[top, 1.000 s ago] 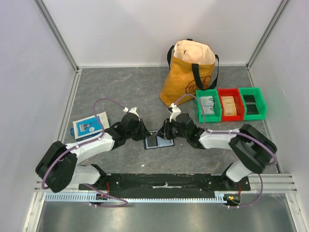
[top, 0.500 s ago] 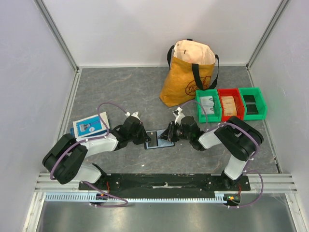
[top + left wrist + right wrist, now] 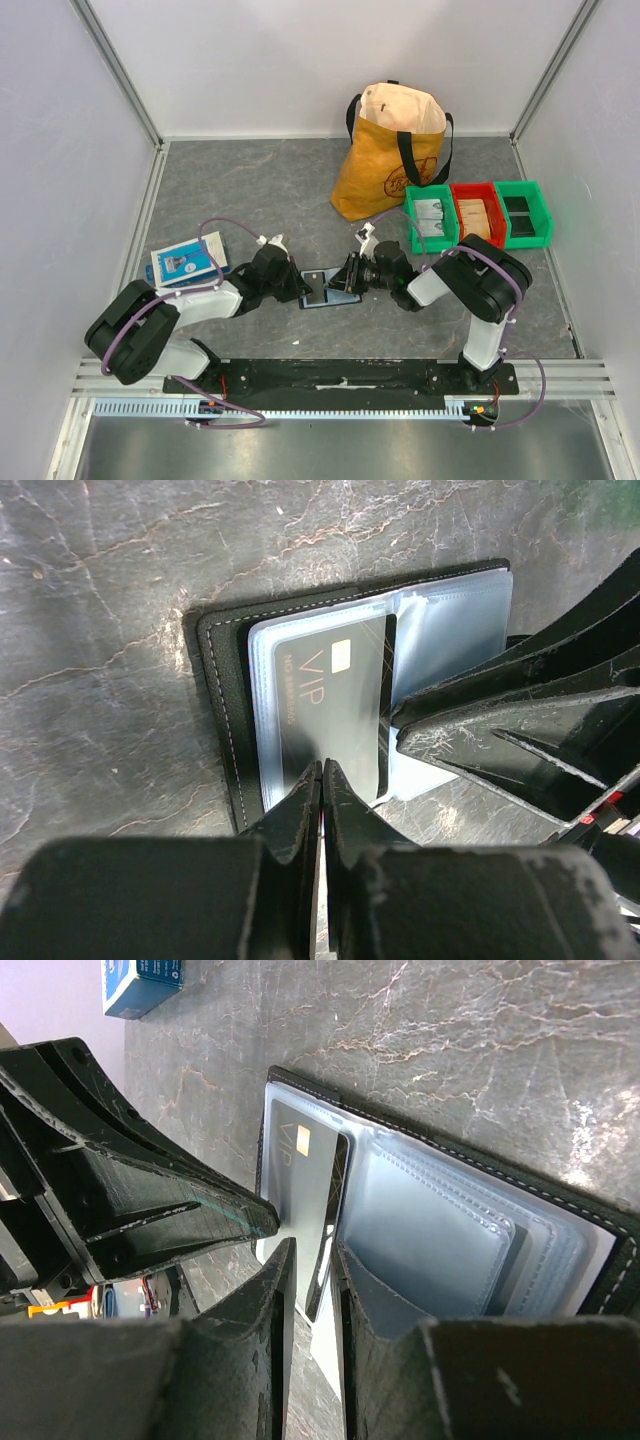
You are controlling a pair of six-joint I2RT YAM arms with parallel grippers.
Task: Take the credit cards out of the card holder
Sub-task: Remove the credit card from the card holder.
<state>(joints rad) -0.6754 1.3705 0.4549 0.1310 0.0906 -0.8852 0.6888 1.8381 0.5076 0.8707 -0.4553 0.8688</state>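
Card holder (image 3: 215, 670) lies open; tools hide parts of its left and right sides.

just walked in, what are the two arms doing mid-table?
Both arms are low over the card holder, which lies open on the table. The left gripper is pinched shut at the edge of a dark card marked VIP that sits in a clear sleeve. The right gripper comes in from the opposite side, its fingers narrowly apart at the same card's edge. The card is not yet out; the other sleeves look empty.
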